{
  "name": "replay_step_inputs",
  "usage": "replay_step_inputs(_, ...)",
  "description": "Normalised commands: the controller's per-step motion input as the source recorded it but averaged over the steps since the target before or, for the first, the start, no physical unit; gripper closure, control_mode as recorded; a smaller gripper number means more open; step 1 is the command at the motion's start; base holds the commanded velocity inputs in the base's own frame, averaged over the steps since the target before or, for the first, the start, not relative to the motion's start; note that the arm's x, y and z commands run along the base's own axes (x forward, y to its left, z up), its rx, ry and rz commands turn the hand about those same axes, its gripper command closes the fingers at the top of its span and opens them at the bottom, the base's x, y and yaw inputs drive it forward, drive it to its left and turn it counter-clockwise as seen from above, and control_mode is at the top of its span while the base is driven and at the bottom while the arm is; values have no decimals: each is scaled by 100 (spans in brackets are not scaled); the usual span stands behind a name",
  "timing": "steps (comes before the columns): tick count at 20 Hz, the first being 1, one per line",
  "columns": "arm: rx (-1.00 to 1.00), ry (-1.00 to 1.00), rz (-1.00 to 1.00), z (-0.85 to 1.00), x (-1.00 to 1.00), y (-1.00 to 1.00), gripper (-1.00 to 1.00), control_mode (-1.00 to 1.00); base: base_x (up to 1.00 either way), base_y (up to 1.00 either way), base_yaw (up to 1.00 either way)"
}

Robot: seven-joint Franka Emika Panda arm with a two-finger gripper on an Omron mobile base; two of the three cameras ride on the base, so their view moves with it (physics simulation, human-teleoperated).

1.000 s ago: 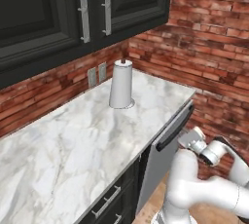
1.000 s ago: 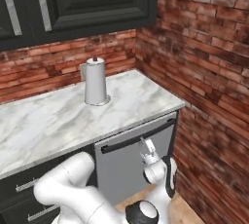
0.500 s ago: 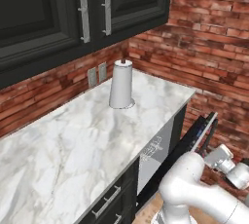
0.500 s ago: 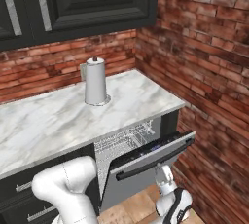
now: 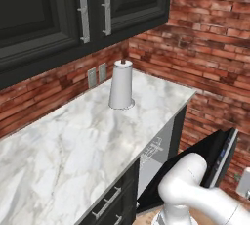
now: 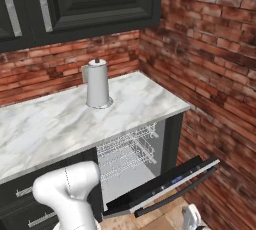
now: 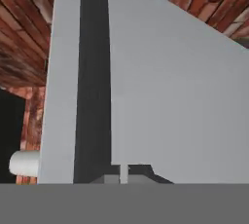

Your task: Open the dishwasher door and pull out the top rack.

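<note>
The dishwasher door (image 6: 165, 186) hangs more than halfway down, black inside, with small bluish marks along its top edge (image 5: 226, 150). The hand view looks close up at its plain grey outside (image 7: 175, 96), crossed by a dark strip. Inside the opening the top rack (image 6: 127, 153), a light-grey wire basket, sits back in the cavity; its front corner (image 5: 152, 149) shows beside the door. My gripper (image 7: 121, 173) is shut with nothing between its tips. It is low, under the door's outer edge (image 6: 192, 217).
A paper towel roll (image 5: 121, 84) stands on the marble counter (image 5: 73, 141) above the dishwasher. A brick wall (image 6: 215, 74) closes in on the right. Black drawers with silver bar handles (image 5: 107, 202) are to the left. Dark cabinets (image 5: 49, 13) hang overhead.
The door has swung down from nearly closed to more than half open, uncovering the rack. My hand dropped with it to below its edge, and the jaws closed.
</note>
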Motion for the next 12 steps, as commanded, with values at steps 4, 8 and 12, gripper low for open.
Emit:
replay_step_inputs(4, -31, 46, 0, -100, -28, -99, 100, -100, 0, 0, 0)
replay_step_inputs(8, -21, 47, 0, 16, -28, -45, -100, -100, 0, 0, 0)
replay_step_inputs(12, -20, 40, 0, 99, -28, -1, -100, -100, 0, 0, 0)
